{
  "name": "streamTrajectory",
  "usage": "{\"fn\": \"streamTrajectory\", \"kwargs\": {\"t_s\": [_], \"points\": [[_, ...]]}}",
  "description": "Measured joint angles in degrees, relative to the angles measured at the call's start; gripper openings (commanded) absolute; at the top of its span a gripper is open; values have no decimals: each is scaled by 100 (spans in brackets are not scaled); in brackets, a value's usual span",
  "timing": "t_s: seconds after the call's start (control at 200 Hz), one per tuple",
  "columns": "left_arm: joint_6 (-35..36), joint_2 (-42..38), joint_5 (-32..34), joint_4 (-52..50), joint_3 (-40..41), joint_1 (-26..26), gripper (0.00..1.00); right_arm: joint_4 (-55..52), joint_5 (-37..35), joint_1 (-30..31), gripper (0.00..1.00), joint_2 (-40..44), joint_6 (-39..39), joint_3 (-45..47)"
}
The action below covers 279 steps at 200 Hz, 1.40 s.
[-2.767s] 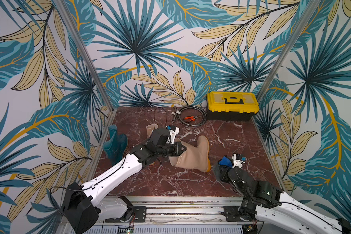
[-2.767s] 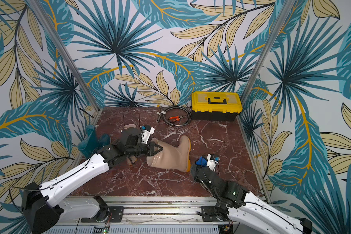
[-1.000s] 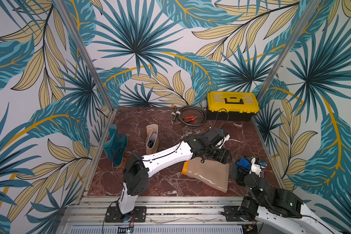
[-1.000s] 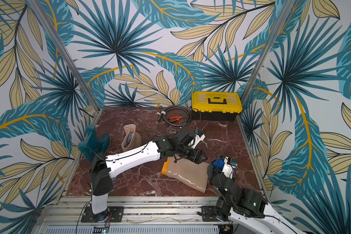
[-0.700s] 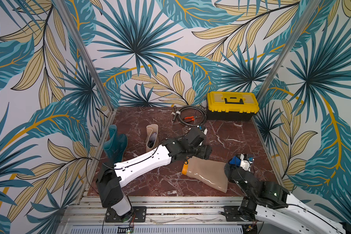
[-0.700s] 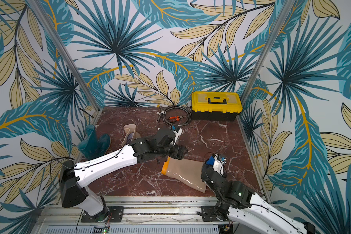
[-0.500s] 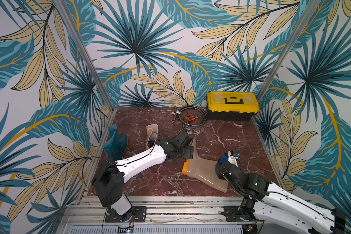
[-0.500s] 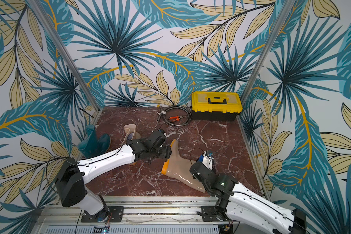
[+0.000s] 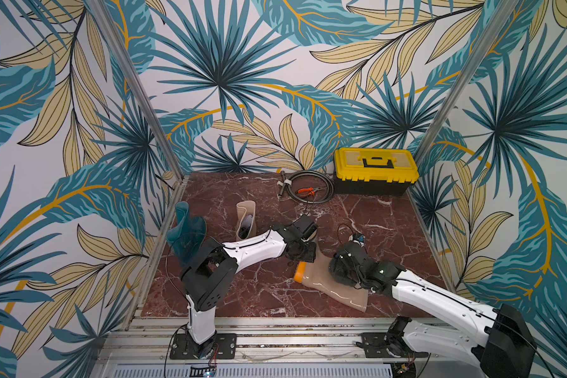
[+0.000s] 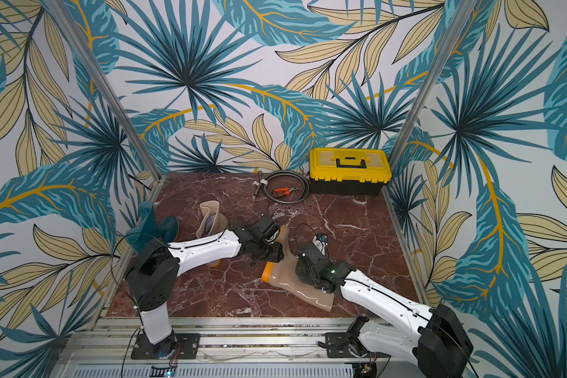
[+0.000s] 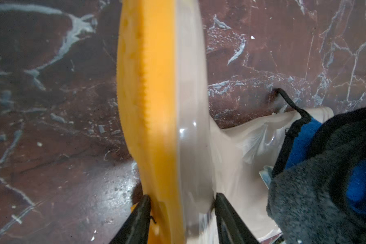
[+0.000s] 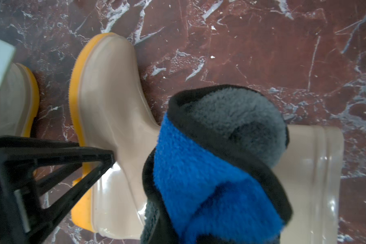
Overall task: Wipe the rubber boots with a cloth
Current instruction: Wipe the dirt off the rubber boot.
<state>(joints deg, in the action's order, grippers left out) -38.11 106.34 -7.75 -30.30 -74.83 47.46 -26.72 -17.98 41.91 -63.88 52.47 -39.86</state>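
A beige rubber boot (image 9: 328, 283) (image 10: 292, 281) lies on its side on the marble floor, its orange sole (image 11: 148, 105) facing left. My left gripper (image 11: 181, 211) (image 9: 303, 258) is closing on its foot, one finger on the sole, one on the upper. My right gripper (image 9: 344, 271) (image 10: 308, 265) is shut on the cloth (image 12: 209, 169) (image 11: 325, 169), a blue and grey fleece rag with black trim that hides its fingers. The cloth rests on the boot's shaft (image 12: 313, 169). A second beige boot (image 9: 246, 222) and a dark teal boot (image 9: 185, 232) stand at the left.
A yellow toolbox (image 9: 375, 167) sits at the back right, with a coiled cable and orange pliers (image 9: 308, 191) beside it. Patterned walls close in both sides. The standing beige boot (image 12: 11, 99) is well to the left of my left gripper's fingers (image 12: 72, 160).
My left gripper has drawn back along the boot to its foot and is closing on it. My right arm has swung left and brought the cloth down onto the boot's shaft.
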Motion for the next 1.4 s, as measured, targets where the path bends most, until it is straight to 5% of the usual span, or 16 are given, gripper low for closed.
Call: {"fn": "streamTrajectory", "kwargs": {"t_s": [0.245, 0.511, 0.591, 0.681, 1.101, 1.397], "points": [[-461, -560, 181, 433, 743, -44, 0, 74, 332, -186, 4, -382, -129, -396], [-1248, -1064, 422, 398, 1292, -42, 0, 101, 984, -304, 3, -855, -498, -1792], [-1366, -1062, 435, 400, 1292, -24, 43, 114, 1147, -304, 3, -960, -577, -1993], [-1443, -1062, 424, 437, 1257, 24, 60, 144, 1353, -304, 0, -1119, -590, -1978], [-1394, -1021, 354, 505, 1491, 109, 54, 1014, 2448, -463, 0, -2697, -264, -1537], [-1375, -970, 125, 772, 1495, 201, 64, -422, 1958, -2288, 0, -1307, -1003, -461]]}}
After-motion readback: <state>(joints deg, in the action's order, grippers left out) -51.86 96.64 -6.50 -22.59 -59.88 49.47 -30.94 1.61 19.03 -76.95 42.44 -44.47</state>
